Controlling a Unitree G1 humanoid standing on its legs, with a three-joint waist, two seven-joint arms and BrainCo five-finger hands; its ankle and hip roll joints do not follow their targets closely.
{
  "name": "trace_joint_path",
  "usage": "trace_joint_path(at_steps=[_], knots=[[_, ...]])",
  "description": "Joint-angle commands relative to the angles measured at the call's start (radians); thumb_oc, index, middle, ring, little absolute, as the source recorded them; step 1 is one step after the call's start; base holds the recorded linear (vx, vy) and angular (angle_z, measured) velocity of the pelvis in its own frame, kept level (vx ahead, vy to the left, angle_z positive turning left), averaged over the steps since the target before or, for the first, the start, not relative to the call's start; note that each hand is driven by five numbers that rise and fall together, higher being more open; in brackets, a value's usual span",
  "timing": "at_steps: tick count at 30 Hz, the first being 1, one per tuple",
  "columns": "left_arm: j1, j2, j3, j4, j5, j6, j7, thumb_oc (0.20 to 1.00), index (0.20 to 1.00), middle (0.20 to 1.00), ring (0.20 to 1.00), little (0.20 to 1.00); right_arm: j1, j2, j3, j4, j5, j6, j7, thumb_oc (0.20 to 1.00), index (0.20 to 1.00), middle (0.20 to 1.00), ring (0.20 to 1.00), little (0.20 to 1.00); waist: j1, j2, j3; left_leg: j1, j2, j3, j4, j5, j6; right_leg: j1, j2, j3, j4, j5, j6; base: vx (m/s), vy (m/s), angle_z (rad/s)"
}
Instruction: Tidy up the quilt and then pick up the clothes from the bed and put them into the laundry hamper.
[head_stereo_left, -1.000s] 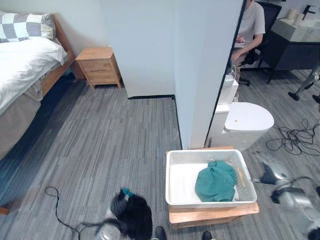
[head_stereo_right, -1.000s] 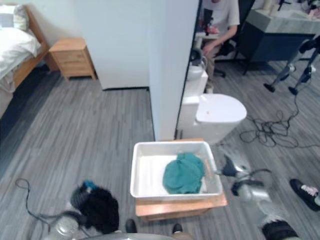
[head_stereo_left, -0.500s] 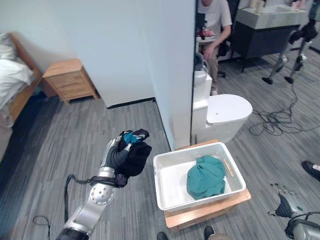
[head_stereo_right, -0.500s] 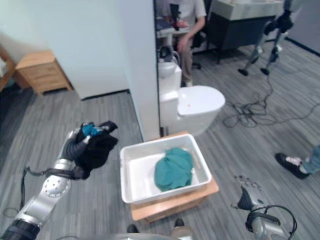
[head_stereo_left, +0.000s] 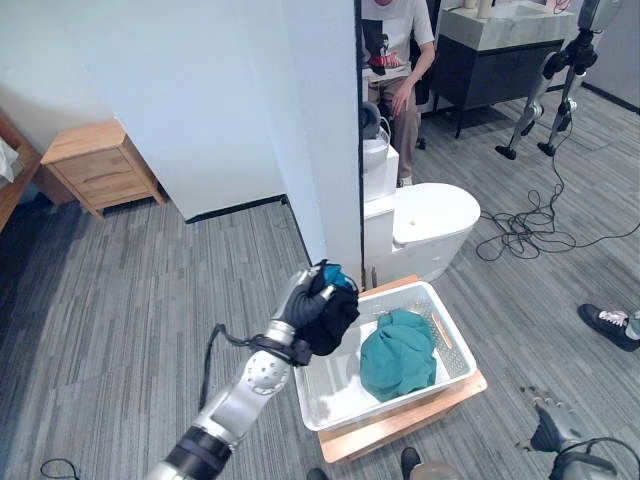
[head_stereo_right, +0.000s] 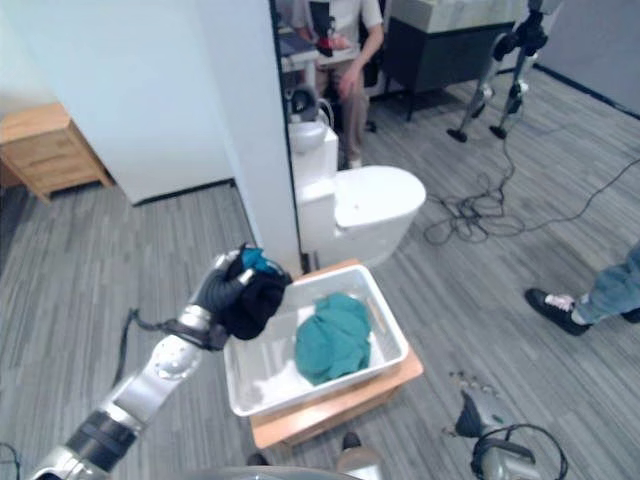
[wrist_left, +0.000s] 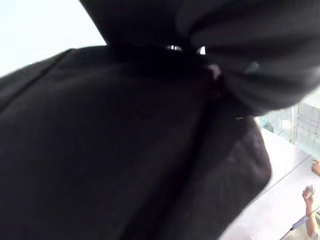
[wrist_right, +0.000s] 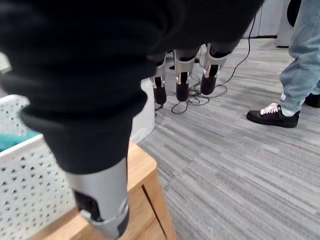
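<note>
My left hand (head_stereo_left: 305, 300) is shut on a bundled black garment (head_stereo_left: 330, 312) with a teal piece poking out on top. It holds the bundle in the air over the left rim of the white laundry hamper (head_stereo_left: 312, 392). Black cloth (wrist_left: 125, 150) lies right against the left wrist camera. A teal garment (head_stereo_left: 398, 352) lies crumpled inside the hamper, towards its right side. The hamper stands on a low wooden platform (head_stereo_left: 405, 424). My right hand (head_stereo_right: 472, 414) hangs low to the right of the platform, its fingers (wrist_right: 182, 75) straight and holding nothing.
A white toilet (head_stereo_left: 428, 216) stands just behind the hamper, beside a white partition wall (head_stereo_left: 325, 130). A wooden nightstand (head_stereo_left: 96, 166) is at the far left. One person sits at the back (head_stereo_left: 396, 40); another's shoe (head_stereo_left: 604, 323) and cables (head_stereo_left: 530, 226) lie on the floor at right.
The camera has swung to the right. My left arm has carried the black garment right, from beside the hamper to over its left rim. The right hand stays low.
</note>
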Motion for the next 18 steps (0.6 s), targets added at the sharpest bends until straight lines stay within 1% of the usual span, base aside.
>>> trace_joint_path(at_steps=[1, 2, 4, 5, 7, 11, 12, 15, 18], knots=[[-0.151, -0.063, -0.025, 0.216, -0.019, 0.038, -0.023, 1.000, 1.000, 1.000, 1.000, 1.000, -0.085, 0.005, 0.031, 0.047, 0.040, 0.023, 0.002, 1.000, 1.000, 1.000, 1.000, 1.000, -0.012, -0.027, 0.029, 0.102, 0.089, -0.011, 0.002, -0.093, -0.091, -0.015, -0.036, -0.002, 0.003, -0.102, 0.076, 0.00, 0.000, 0.00], [-0.159, -0.069, -0.027, 0.227, -0.018, 0.033, -0.020, 1.000, 1.000, 1.000, 1.000, 1.000, -0.089, 0.005, 0.031, 0.051, 0.041, 0.022, 0.000, 1.000, 1.000, 1.000, 1.000, 1.000, -0.011, -0.025, 0.031, 0.101, 0.089, -0.011, 0.002, -0.094, -0.091, -0.016, -0.036, -0.002, 0.003, -0.102, 0.076, 0.00, 0.000, 0.00], [-0.174, -0.104, -0.046, 0.349, 0.006, 0.071, -0.039, 1.000, 1.000, 1.000, 1.000, 1.000, -0.121, 0.027, 0.052, 0.094, 0.064, 0.034, 0.019, 1.000, 1.000, 1.000, 1.000, 1.000, -0.018, -0.022, 0.034, 0.101, 0.088, -0.003, 0.002, -0.096, -0.090, -0.022, -0.035, 0.004, 0.003, -0.100, 0.075, -0.01, -0.007, -0.05], [-0.188, -0.163, -0.045, 0.501, -0.021, 0.109, -0.040, 1.000, 1.000, 1.000, 1.000, 1.000, -0.142, 0.049, 0.065, 0.128, 0.102, 0.045, 0.040, 1.000, 1.000, 1.000, 1.000, 1.000, -0.023, -0.021, 0.034, 0.102, 0.087, 0.001, 0.002, -0.095, -0.090, -0.026, -0.033, 0.011, 0.003, -0.099, 0.073, -0.01, -0.024, -0.11], [-0.197, -0.197, -0.045, 0.604, -0.012, 0.131, -0.033, 1.000, 1.000, 1.000, 1.000, 1.000, -0.169, 0.076, 0.079, 0.179, 0.146, 0.052, 0.057, 1.000, 1.000, 1.000, 1.000, 1.000, -0.027, -0.020, 0.035, 0.104, 0.088, 0.008, 0.002, -0.096, -0.089, -0.029, -0.031, 0.020, 0.003, -0.098, 0.070, 0.00, -0.024, -0.24], [-0.189, -0.228, -0.023, 0.660, -0.062, 0.131, 0.002, 1.000, 1.000, 1.000, 1.000, 1.000, -0.182, 0.099, 0.097, 0.211, 0.192, 0.050, 0.075, 1.000, 1.000, 1.000, 1.000, 1.000, -0.024, -0.021, 0.033, 0.108, 0.090, 0.011, 0.002, -0.095, -0.091, -0.030, -0.028, 0.024, 0.003, -0.098, 0.067, 0.00, -0.037, -0.13], [-0.173, -0.221, -0.017, 0.642, -0.080, 0.116, 0.014, 1.000, 1.000, 1.000, 1.000, 1.000, -0.176, 0.106, 0.103, 0.213, 0.211, 0.046, 0.083, 1.000, 1.000, 1.000, 1.000, 1.000, -0.019, -0.022, 0.033, 0.110, 0.092, 0.007, 0.002, -0.093, -0.092, -0.026, -0.025, 0.023, 0.003, -0.101, 0.064, 0.00, -0.038, -0.10], [-0.144, -0.202, 0.001, 0.611, -0.090, 0.103, 0.032, 1.000, 1.000, 1.000, 1.000, 1.000, -0.163, 0.119, 0.102, 0.230, 0.235, 0.039, 0.089, 1.000, 1.000, 1.000, 1.000, 1.000, -0.009, -0.025, 0.032, 0.113, 0.095, 0.000, 0.002, -0.091, -0.093, -0.017, -0.024, 0.016, 0.003, -0.107, 0.062, 0.00, -0.013, -0.02], [-0.100, -0.181, 0.043, 0.554, -0.155, 0.071, 0.060, 1.000, 1.000, 1.000, 1.000, 1.000, -0.155, 0.139, 0.091, 0.227, 0.281, 0.029, 0.089, 1.000, 1.000, 1.000, 1.000, 1.000, 0.009, -0.028, 0.031, 0.118, 0.096, -0.011, 0.002, -0.087, -0.095, -0.004, -0.022, 0.005, 0.003, -0.110, 0.060, 0.00, -0.045, 0.05]])
